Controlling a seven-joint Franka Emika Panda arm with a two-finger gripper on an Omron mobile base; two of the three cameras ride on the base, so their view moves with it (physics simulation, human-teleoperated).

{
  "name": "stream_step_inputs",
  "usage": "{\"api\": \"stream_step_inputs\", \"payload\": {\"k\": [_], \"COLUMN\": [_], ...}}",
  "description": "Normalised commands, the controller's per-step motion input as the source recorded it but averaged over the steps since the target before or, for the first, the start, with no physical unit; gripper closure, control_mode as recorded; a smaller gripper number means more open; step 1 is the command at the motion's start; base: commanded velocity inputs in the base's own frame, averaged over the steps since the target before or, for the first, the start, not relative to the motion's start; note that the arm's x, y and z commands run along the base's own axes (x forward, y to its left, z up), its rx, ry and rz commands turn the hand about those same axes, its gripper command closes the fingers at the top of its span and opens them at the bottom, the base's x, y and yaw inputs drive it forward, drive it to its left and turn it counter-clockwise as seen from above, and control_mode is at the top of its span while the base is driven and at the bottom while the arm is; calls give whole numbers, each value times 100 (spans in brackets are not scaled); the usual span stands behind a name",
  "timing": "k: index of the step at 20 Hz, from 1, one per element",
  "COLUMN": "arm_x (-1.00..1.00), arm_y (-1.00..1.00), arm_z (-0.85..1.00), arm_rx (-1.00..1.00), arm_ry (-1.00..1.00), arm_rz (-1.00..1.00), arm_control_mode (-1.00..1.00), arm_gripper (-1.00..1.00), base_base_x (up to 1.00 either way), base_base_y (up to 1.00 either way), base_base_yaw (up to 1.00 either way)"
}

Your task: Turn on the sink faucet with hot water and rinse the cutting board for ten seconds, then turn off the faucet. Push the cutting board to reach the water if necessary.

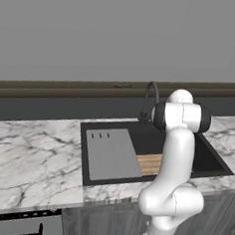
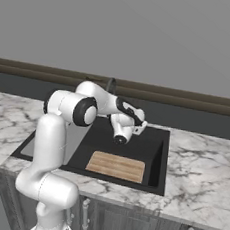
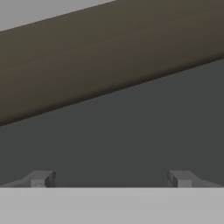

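Fingers [image 3: 109, 178] are spread wide with nothing between them, aimed at the dark back wall. The cutting board [image 2: 115, 166] lies flat at the front of the sink [image 2: 155, 156], no water running. The faucet [image 1: 150, 99] stands right by the hand, so a blind swing could clip the spout instead of catching the handle.

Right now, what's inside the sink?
In the sink: the cutting board flat at the front, and a grey slotted slab on the left side. No water stream is visible. The arm covers part of the basin floor.
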Motion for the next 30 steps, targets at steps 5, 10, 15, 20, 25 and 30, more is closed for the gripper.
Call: {"api": "stream_step_inputs", "payload": {"k": [5,10,15,20,25,30], "arm_x": [-29,-23,-24,-28,-29,-31], "arm_y": [-89,-91,-99,-99,-100,-81], "arm_z": [-17,-13,-15,-12,-13,-1], "arm_rx": [1,2,3,4,6,6], "arm_ry": [0,0,-1,-3,-2,-1], "arm_rz": [3,5,9,9,8,3], "arm_control_mode": [-100,-100,-100,-100,-100,-100], "arm_gripper": [-100,-100,-100,-100,-100,-100], "base_base_x": [0,0,0,0,0,0], "base_base_y": [0,0,0,0,0,0], "base_base_yaw": [0,0,0,0,0,0]}}
